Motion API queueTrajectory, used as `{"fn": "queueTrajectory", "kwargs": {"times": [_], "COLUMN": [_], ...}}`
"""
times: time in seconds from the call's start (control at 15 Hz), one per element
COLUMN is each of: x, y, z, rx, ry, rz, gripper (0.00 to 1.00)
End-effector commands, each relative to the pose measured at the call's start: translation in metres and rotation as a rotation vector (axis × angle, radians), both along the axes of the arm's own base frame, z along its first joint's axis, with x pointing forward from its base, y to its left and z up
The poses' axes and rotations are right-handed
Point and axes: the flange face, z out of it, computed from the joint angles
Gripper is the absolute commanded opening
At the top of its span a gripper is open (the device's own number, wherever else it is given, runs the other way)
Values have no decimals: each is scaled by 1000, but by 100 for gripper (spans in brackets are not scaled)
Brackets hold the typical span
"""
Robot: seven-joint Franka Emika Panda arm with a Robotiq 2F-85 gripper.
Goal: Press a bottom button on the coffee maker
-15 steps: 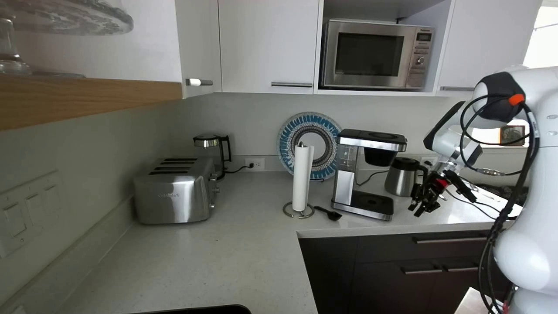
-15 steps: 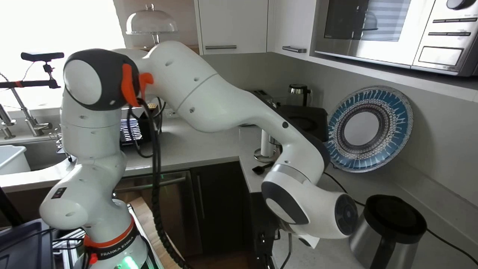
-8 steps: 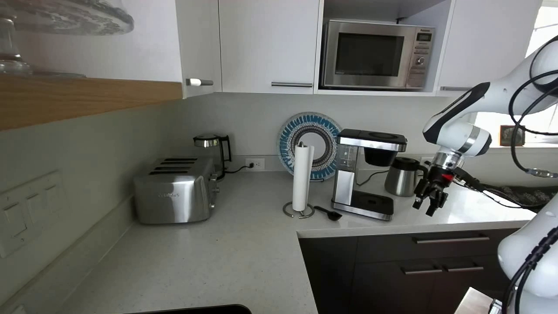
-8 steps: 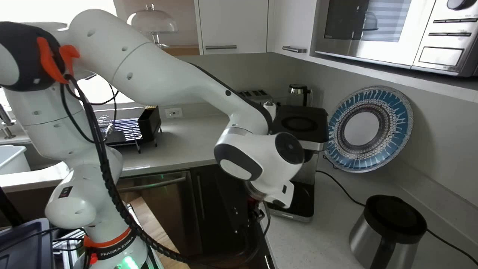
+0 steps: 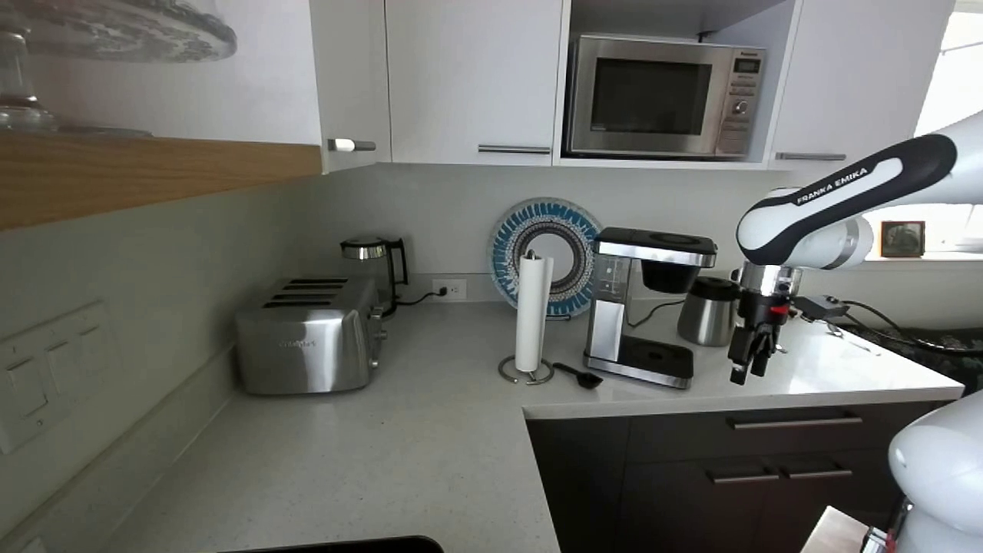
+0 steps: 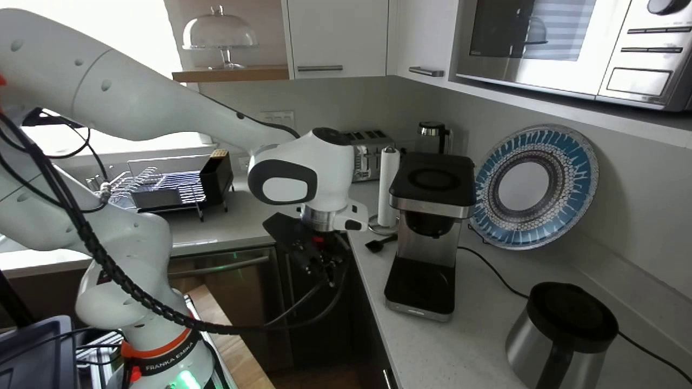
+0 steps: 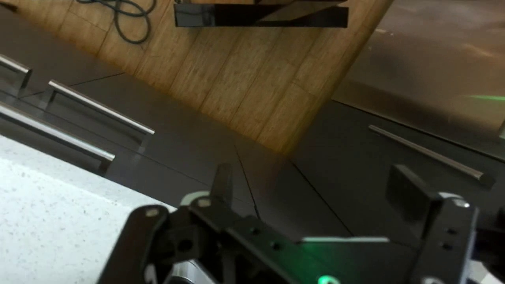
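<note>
Gripper (image 5: 747, 374) pointing down, jaws apart, right of the coffee maker (image 5: 610, 326) in an exterior view; carafe (image 5: 705, 316) between them, farther back.

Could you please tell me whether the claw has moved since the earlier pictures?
Yes: in an exterior view, the claw has shifted up and left in the picture, judged against the coffee maker.

Franka Emika arm (image 6: 178, 108) extending from frame left, black end effector (image 6: 327, 270) hanging in front of dark cabinets (image 6: 324, 340), black coffee maker (image 6: 427, 243) on the counter (image 6: 473, 346), paper-towel roll (image 6: 386, 189) beyond, blue-patterned plate (image 6: 523, 186) near the wall (image 6: 632, 205), steel carafe (image 6: 567, 319) in foreground.
</note>
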Motion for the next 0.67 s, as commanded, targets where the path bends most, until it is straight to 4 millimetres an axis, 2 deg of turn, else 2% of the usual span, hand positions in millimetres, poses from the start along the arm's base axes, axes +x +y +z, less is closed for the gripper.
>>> {"fn": "queueTrajectory", "kwargs": {"times": [0.0, 0.07, 0.13, 0.2, 0.33, 0.6], "x": [-9, 15, 19, 12, 21, 22], "y": [58, 61, 71, 58, 70, 70], "z": [10, 32, 38, 26, 41, 42], "rx": [-149, -178, -202, -150, -179, -183], "ry": [-101, -133, -189, -125, -179, -184], "rz": [84, 101, 105, 93, 108, 111], "gripper": [100, 100, 100, 100, 100, 100]}}
